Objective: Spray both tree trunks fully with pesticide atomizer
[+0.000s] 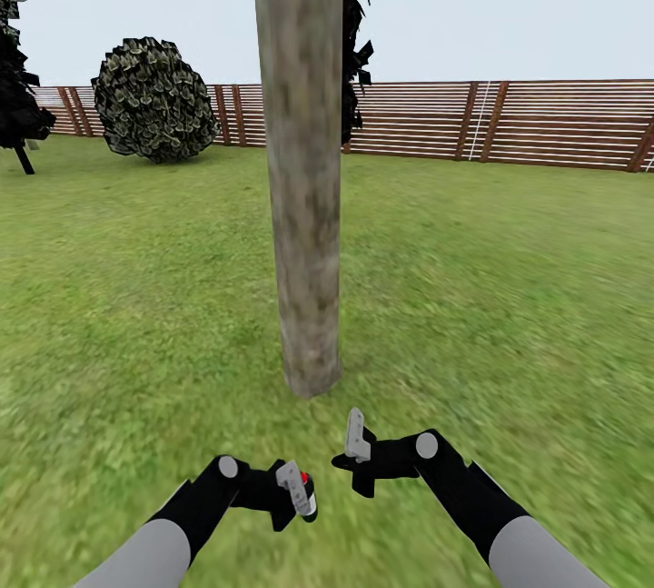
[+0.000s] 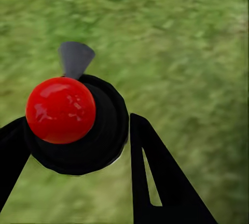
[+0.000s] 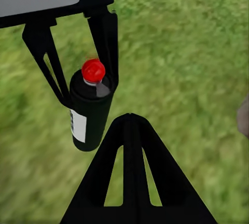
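One tree trunk (image 1: 304,161), thick and blotchy grey-brown, rises from the lawn straight ahead of me. No pesticide shows on its bark. My left gripper (image 1: 295,488) hangs low over the grass short of the trunk's base, shut on the pesticide atomizer (image 1: 307,490). The atomizer is a small black bottle with a red cap (image 2: 61,110), clamped between the left fingers (image 2: 155,172). In the right wrist view the atomizer (image 3: 91,110) stands upright in that grip. My right gripper (image 1: 356,438) is just right of it, nearer the trunk, shut on nothing, its tips (image 3: 130,120) pressed together.
Green grass (image 1: 509,297) lies all around. A round leafy bush (image 1: 150,97) stands at the back left and a dark thin-trunked tree (image 1: 14,88) at the far left. A brown slat fence (image 1: 509,120) closes the back, with dark foliage (image 1: 359,24) behind the trunk.
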